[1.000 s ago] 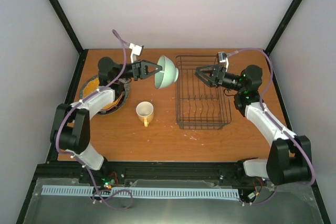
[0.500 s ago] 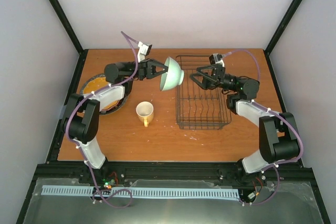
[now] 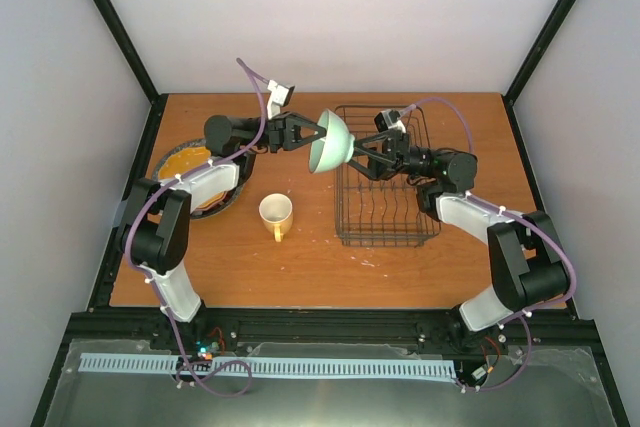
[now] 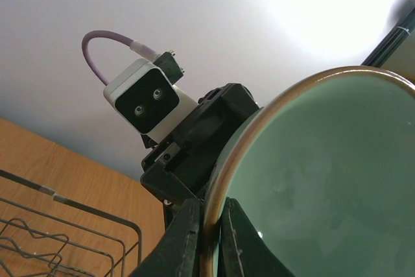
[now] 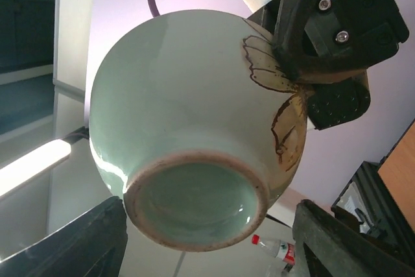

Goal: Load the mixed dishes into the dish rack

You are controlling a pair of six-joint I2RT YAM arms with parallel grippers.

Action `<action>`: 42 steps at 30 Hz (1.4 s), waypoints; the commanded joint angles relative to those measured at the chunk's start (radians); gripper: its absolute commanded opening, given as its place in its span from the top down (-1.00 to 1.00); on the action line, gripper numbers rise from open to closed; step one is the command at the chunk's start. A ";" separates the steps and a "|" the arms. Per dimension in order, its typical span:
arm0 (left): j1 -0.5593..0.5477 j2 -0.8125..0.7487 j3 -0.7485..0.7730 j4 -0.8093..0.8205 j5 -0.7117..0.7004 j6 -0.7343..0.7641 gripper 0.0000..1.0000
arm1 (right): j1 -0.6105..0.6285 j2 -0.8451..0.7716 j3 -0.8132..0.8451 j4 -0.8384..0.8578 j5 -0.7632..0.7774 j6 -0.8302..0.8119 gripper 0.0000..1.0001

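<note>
Small pale green bowl [image 3: 331, 141]: held up off the table [image 3: 300, 267], tipped on its side, mouth turned to the left, foot turned to the right; hung at the far left corner of the dish rack [image 3: 388, 209]; brown leaf-like marking seen on the outer wall in the right wrist view.
Left tool [image 3: 308, 134]: pinched shut on the bowl's rim, one finger [image 4: 187, 241] outside the wall, the other inside.
Right tool [image 3: 358, 158]: spread wide, fingers flanking the bowl's foot ring but apart from it; gripped nothing.
Dish rack: stood on the right half of the table, under the right tool.
Yellow mug [image 3: 275, 213]: stood upright on the table left of the rack, handle toward the near edge, apart from both tools.
Plates [image 3: 190, 162]: stacked at the table's left edge, orange-yellow one on top, partly hidden under the left arm; lower ones could not be told apart.
</note>
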 commanded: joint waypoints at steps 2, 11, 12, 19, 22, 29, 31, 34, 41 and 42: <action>-0.004 0.004 0.060 -0.003 -0.036 0.038 0.99 | 0.007 -0.002 0.026 0.179 0.010 0.006 -0.30; -0.004 0.016 0.065 -0.024 -0.042 0.048 0.99 | 0.027 0.017 0.057 0.180 0.008 0.013 -0.23; -0.003 0.017 0.063 -0.029 -0.042 0.052 0.99 | 0.029 0.019 0.061 0.180 0.008 0.013 -0.19; -0.004 0.024 0.055 -0.039 -0.042 0.061 0.99 | 0.040 0.032 0.084 0.180 0.009 0.012 0.15; -0.004 0.027 0.052 -0.044 -0.041 0.065 0.99 | 0.040 0.038 0.093 0.179 0.010 0.009 0.38; -0.004 0.033 0.046 -0.070 -0.036 0.086 0.97 | 0.041 0.046 0.100 0.178 0.022 0.001 0.94; -0.004 0.034 0.047 -0.072 -0.031 0.087 0.96 | 0.041 0.048 0.099 0.179 0.024 -0.004 0.94; -0.003 0.032 0.052 -0.098 -0.027 0.102 0.93 | 0.042 0.051 0.098 0.177 0.033 -0.011 0.94; -0.004 0.027 0.075 -0.212 -0.025 0.179 0.81 | 0.036 0.054 0.087 0.126 0.050 -0.063 0.94; -0.004 0.028 0.078 -0.229 -0.024 0.191 0.78 | 0.033 0.054 0.084 0.121 0.051 -0.069 0.94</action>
